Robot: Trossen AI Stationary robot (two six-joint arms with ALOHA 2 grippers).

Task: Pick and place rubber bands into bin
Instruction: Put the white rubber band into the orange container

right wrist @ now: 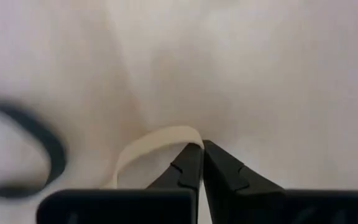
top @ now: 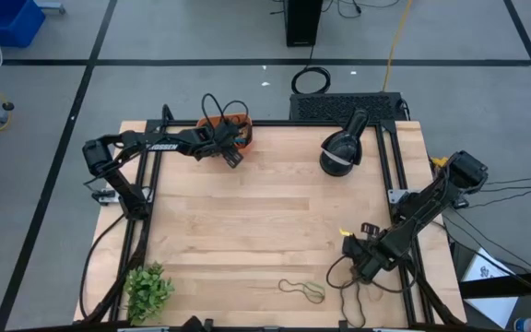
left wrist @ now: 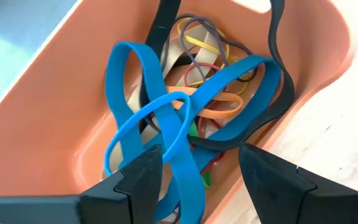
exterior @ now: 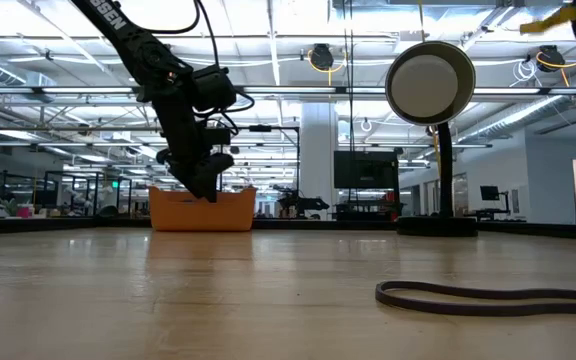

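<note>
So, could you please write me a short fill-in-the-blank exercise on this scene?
1. The left gripper hangs open over the ____ bin.
2. The right gripper is shut on a ____ band.
3. The broad bands in the bin are ____.

Missing words: orange; tan; blue

Rubber bands [left wrist: 185, 118] inside bin [left wrist: 48, 124] — table's [top: 265, 212] far edge

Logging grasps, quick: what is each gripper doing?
Left gripper: open, over the bin.
Right gripper: shut on a tan rubber band.
</note>
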